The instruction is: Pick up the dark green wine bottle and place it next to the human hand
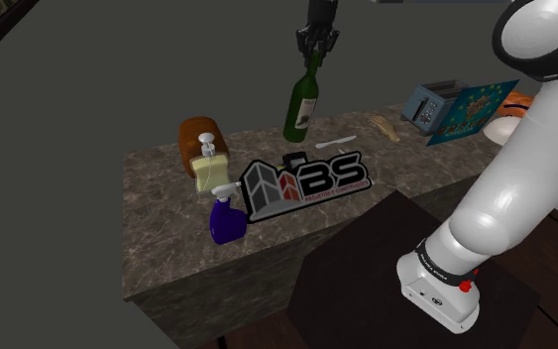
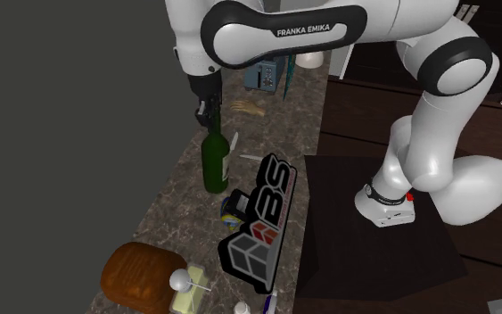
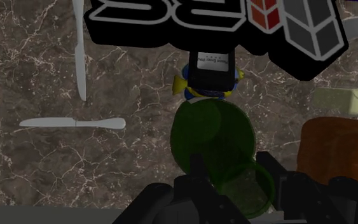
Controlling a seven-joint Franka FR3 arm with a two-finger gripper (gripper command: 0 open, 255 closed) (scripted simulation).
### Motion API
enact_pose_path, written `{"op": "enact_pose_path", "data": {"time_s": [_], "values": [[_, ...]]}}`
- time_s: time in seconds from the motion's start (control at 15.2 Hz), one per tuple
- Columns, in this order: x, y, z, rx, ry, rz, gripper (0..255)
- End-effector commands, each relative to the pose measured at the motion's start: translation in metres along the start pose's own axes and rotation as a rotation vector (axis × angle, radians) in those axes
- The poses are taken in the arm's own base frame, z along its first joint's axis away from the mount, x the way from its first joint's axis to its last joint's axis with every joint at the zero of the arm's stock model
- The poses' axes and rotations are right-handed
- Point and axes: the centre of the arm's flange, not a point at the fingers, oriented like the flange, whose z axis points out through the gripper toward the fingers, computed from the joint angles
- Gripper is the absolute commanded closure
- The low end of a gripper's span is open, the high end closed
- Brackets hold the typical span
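Gripper (image 1: 314,55) clamped on the neck of the dark green wine bottle (image 1: 300,107) — bottle upright directly beneath it, over the marbled counter (image 1: 167,198); human hand (image 1: 383,125) lies nearby.

Kitchen: counter (image 1: 167,223) w/ toaster (image 1: 427,104), bread (image 1: 189,137).

I am looking over a long brown veined stone countertop (image 1: 158,198), a plain dark grey surface (image 1: 88,89) spreading across the upper left.
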Motion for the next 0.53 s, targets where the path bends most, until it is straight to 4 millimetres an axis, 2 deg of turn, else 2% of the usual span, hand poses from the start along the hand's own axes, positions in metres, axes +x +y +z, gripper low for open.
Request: {"op": "enact_pose_path", "data": {"time_s": [0.0, 0.46], "values": [[-0.006, 0.027, -0.002, 0.0, 0.0, -0.001, 255], [-0.034, 0.114, -0.004, 0.0, 0.0, -0.001, 255]]}}
